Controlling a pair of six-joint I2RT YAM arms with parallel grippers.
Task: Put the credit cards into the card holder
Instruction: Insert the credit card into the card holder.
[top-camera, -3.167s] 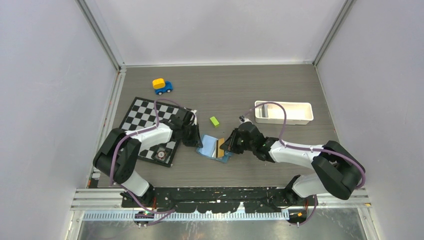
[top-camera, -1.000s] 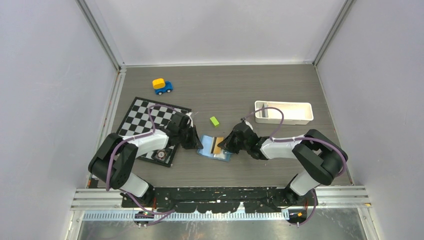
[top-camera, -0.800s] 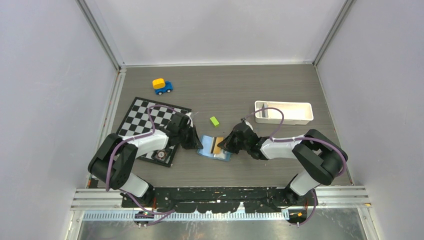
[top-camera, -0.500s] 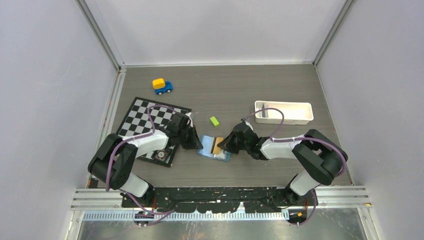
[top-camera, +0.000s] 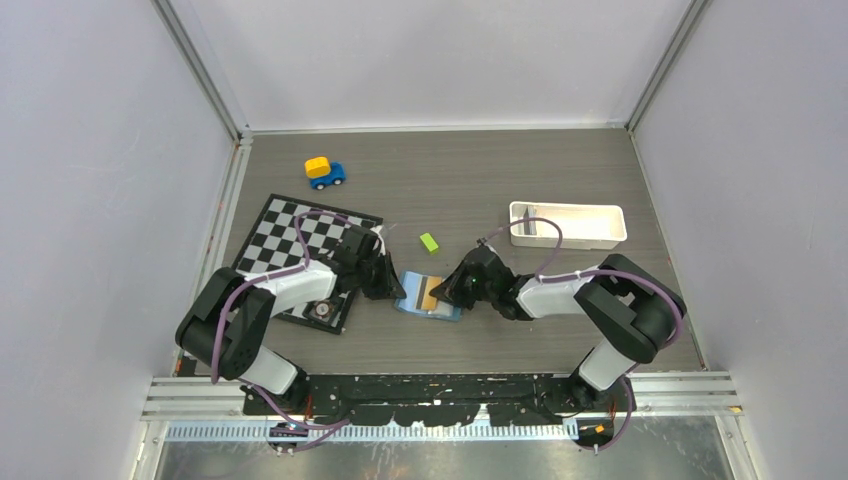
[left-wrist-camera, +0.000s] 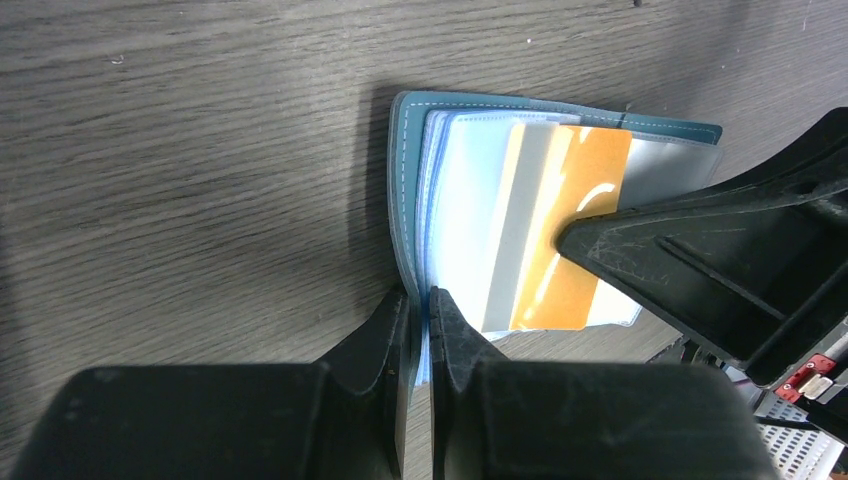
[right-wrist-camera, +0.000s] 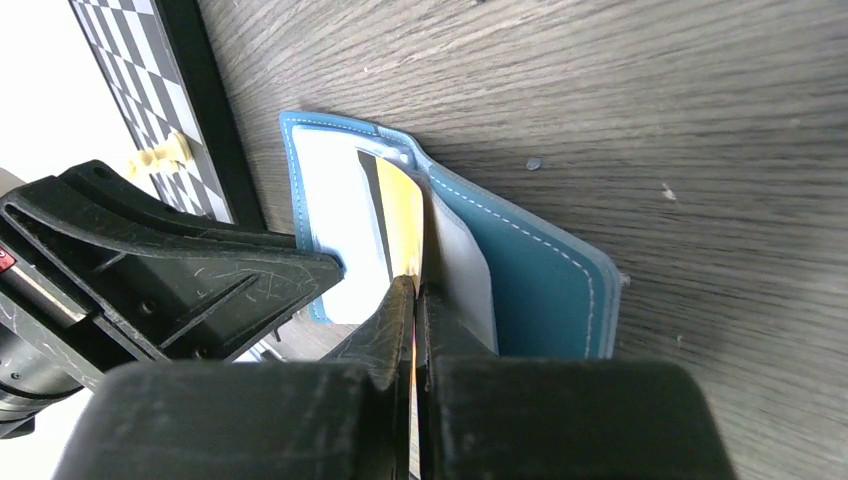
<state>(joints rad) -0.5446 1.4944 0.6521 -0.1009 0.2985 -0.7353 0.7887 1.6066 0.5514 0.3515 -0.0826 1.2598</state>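
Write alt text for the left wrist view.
The left fingers pinch one edge of an open blue wallet lying on a dark wood table. From the right, the right fingers hold a tan-gold card over the wallet's clear sleeves.

- Top view: card holder (top-camera: 410, 301) partly under both gripper tips; slots and snap too small to make out.
- Left wrist view: near edge of card holder hidden between fingers of left gripper (left-wrist-camera: 418, 300); middle of gold card's right edge covered by right gripper (left-wrist-camera: 580, 238).
- Right wrist view: gold card seen edge-on, near end buried in the pinch.
- Small round piece (top-camera: 322, 309) on chessboard (top-camera: 290, 228): too small to name.
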